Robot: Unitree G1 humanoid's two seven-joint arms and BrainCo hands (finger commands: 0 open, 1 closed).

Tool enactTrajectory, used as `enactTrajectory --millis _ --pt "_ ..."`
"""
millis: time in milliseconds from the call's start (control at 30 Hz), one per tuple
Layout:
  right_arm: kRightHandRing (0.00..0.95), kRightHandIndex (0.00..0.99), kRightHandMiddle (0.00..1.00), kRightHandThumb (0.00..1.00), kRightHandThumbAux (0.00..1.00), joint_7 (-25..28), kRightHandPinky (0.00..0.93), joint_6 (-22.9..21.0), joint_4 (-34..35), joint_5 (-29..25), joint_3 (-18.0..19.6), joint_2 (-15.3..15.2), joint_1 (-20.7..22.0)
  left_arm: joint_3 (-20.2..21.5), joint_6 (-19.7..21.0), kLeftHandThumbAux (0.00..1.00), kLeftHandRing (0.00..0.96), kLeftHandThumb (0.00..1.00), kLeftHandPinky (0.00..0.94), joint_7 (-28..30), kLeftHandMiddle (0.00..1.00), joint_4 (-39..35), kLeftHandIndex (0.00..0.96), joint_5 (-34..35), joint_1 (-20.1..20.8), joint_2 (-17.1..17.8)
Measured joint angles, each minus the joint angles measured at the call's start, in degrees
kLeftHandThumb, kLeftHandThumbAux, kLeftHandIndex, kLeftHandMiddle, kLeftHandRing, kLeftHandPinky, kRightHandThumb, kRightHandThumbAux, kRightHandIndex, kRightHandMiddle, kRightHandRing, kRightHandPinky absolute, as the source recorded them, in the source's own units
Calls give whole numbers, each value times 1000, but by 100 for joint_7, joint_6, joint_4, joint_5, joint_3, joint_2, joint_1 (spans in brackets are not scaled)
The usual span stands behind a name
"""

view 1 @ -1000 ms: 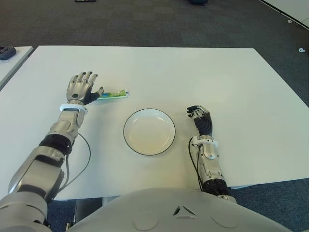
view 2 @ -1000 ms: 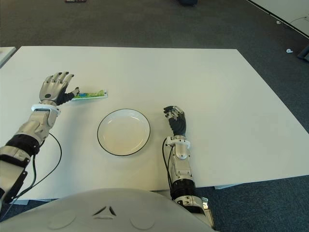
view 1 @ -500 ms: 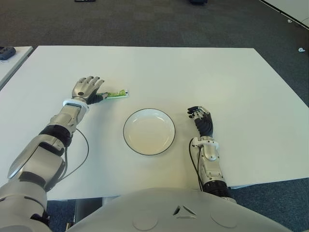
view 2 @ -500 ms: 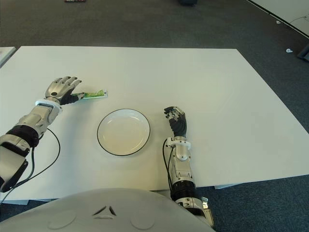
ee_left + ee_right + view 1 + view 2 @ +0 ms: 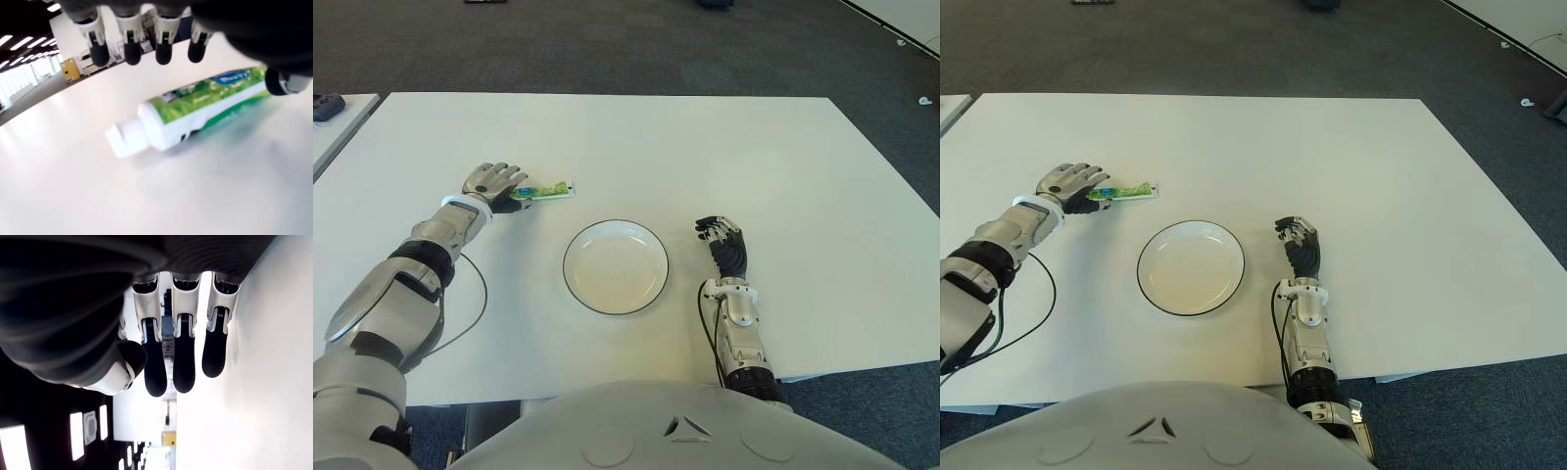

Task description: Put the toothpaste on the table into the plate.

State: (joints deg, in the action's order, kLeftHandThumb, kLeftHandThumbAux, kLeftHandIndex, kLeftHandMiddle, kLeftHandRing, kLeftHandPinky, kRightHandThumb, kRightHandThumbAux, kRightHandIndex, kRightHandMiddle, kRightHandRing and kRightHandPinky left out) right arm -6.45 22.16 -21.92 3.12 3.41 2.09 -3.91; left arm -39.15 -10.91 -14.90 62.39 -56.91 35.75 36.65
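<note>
**A:** While the left hand (image 5: pixel 494 183) hovers over the tube's near end in the eye views, where exactly is the toothpaste (image 5: pixel 546 191)?

**B:** On the table (image 5: pixel 724 147), at about ten o'clock from the plate (image 5: pixel 616 266) and clear of its rim. The right hand (image 5: pixel 722 245) shows at three o'clock of the plate, idle.

**A:** And the left wrist view?

**B:** Fingers (image 5: pixel 131 45) spread and arched above the toothpaste (image 5: pixel 195 112), the thumb tip beside the tube's body. Nothing is pinched yet; the tube lies bare on the surface, white cap under the hand.

**A:** How will it handle?

**B:** Light, I'd judge, with a soft body that gives under pressure and a glossy skin that may slip. The stiffer shoulder behind the cap, or mid-body across the width, looks the safest place to take hold.

**A:** Right wrist view?

**B:** Right hand (image 5: pixel 171 352) fingers half curled, close together, holding nothing.

**A:** Surroundings?

**B:** Smooth white tabletop, so the tube could skate when nudged. Dark grey carpet (image 5: pixel 607 44) lies beyond, at twelve o'clock.
</note>
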Motion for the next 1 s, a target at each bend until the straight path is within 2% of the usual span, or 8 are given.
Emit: enactTrajectory --millis 400,733,1000 --pt "413 426 441 707 731 -9 414 -15 29 -1 -3 1 -21 -465 -251 165 0 451 0 103 0 80 0 -222 144 57" --pt "414 426 444 707 731 -18 416 -15 36 -4 0 -5 -29 -714 -531 174 0 437 0 206 0 -49 0 -331 232 229" --pt "410 426 439 706 731 38 409 -14 69 -23 6 -12 -63 -853 -807 225 0 465 0 360 0 -50 0 -389 340 289"
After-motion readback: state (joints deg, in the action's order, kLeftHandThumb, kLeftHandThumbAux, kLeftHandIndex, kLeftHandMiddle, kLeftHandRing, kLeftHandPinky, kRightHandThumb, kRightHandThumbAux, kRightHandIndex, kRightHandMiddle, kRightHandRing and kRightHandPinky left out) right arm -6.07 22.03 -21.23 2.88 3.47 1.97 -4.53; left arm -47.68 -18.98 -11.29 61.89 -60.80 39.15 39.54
